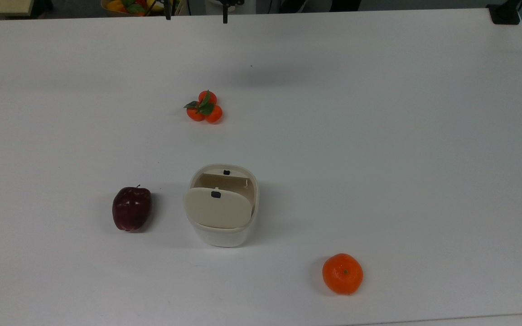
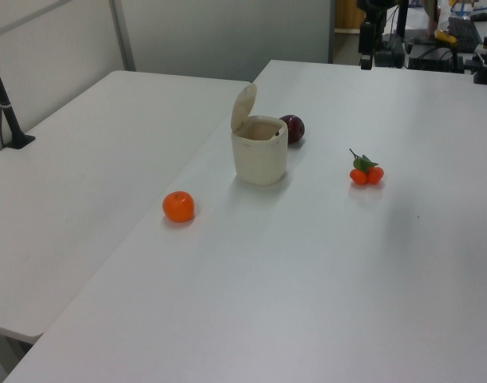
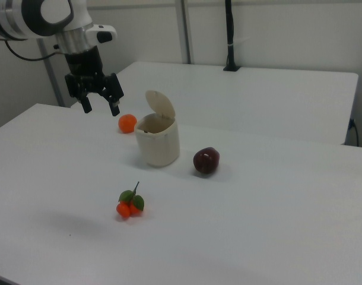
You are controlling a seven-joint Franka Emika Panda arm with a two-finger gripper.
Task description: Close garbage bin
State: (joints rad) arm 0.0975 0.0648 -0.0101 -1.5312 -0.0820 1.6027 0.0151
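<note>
The cream-white garbage bin (image 1: 223,237) stands near the middle of the white table (image 1: 379,136), with its beige lid (image 1: 216,209) raised on its hinge and the inside showing. The lid (image 3: 160,104) stands nearly upright in the right view, as it does on the bin (image 2: 259,156) in the left view. My gripper (image 3: 100,107) hangs open and empty high above the table, well away from the bin (image 3: 158,142), at the right view's left. Its two fingertips show at the top view's upper edge, gripper (image 1: 196,18).
A dark red apple (image 1: 131,208) lies just to the top view's left of the bin. A cluster of small oranges with leaves (image 1: 205,107) sits between bin and gripper. A single orange (image 1: 342,273) lies at the lower right. A second table (image 2: 84,159) adjoins, with a black clamped post (image 2: 8,112).
</note>
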